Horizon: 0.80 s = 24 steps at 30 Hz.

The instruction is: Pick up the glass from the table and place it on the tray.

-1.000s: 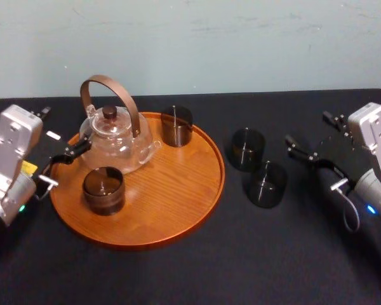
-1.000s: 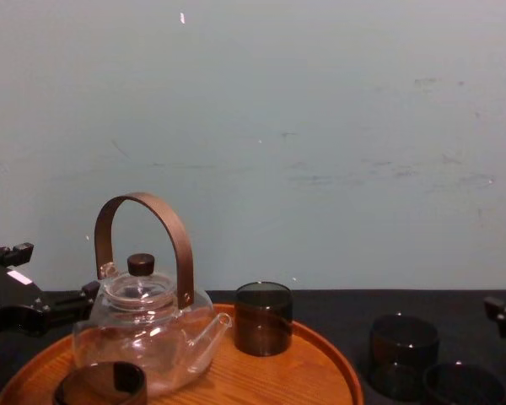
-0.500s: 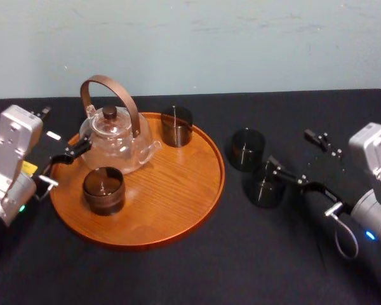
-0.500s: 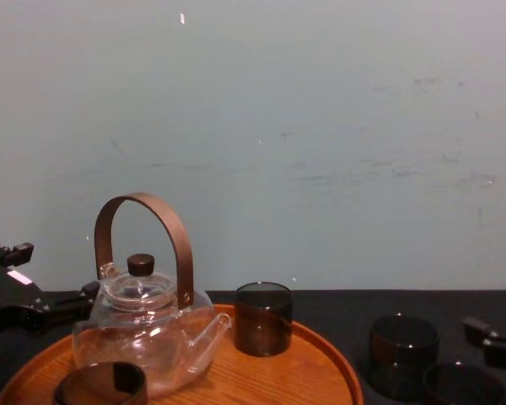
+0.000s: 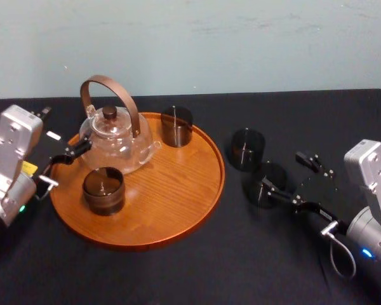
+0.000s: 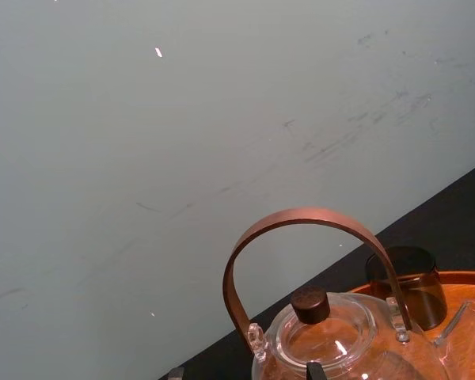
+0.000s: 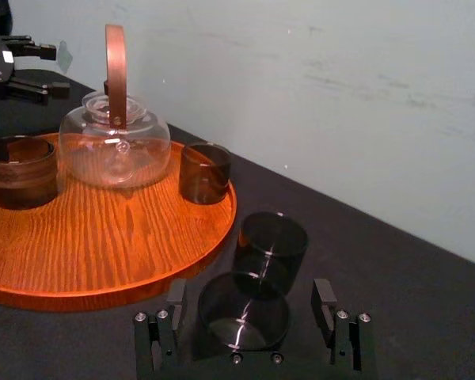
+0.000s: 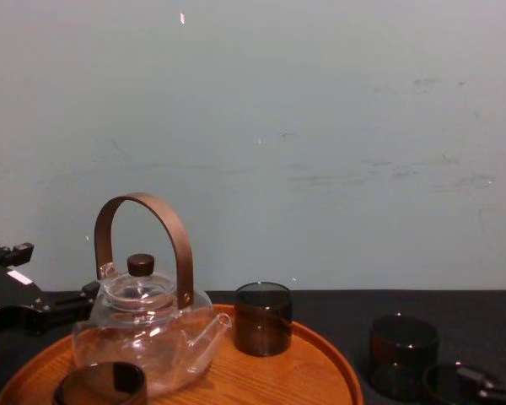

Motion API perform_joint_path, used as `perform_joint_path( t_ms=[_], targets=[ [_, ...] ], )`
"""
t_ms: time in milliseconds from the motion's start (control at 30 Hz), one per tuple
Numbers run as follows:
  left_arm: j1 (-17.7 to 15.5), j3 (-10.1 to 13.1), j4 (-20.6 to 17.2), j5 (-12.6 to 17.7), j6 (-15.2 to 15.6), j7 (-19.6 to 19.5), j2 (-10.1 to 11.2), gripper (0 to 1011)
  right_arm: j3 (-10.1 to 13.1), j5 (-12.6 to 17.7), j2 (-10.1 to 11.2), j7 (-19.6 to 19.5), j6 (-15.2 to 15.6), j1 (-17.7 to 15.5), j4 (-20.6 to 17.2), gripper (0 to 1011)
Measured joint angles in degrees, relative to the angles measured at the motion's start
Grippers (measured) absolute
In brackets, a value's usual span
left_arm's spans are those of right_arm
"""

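Two dark smoked glasses stand on the black table [image 5: 197, 267] right of the round wooden tray [image 5: 171, 203]. The nearer glass [image 5: 268, 183] [image 7: 244, 311] sits just ahead of the fingers of my right gripper [image 5: 283, 171] [image 7: 249, 294]. That gripper is open, one finger over the edge of the glass, not closed on it. The farther glass [image 5: 247, 148] [image 7: 271, 237] stands just behind it, nearly touching. My left gripper [image 5: 66, 130] stays parked and open at the tray's left edge, beside the teapot.
On the tray stand a clear glass teapot [image 5: 117, 136] with a brown arched handle and two more dark glasses, one at the back [image 5: 176, 125] and one at the front left [image 5: 103, 189]. The tray's right half is bare wood. A pale wall runs behind the table.
My right gripper has come in from the right and dropped lower, so its open fingers are now near the nearer glass, not yet around it. The left arm and everything on the tray have not moved.
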Motion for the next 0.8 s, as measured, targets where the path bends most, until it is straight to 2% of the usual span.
perform_joint_path(
  t_ms=[800],
  targets=[
    [0.0,0.0,0.0,0.0,0.0,0.0,0.0,1001,1.77,-0.13,-3.39,4.13,2.23,0.09,4.3,1002]
  ],
)
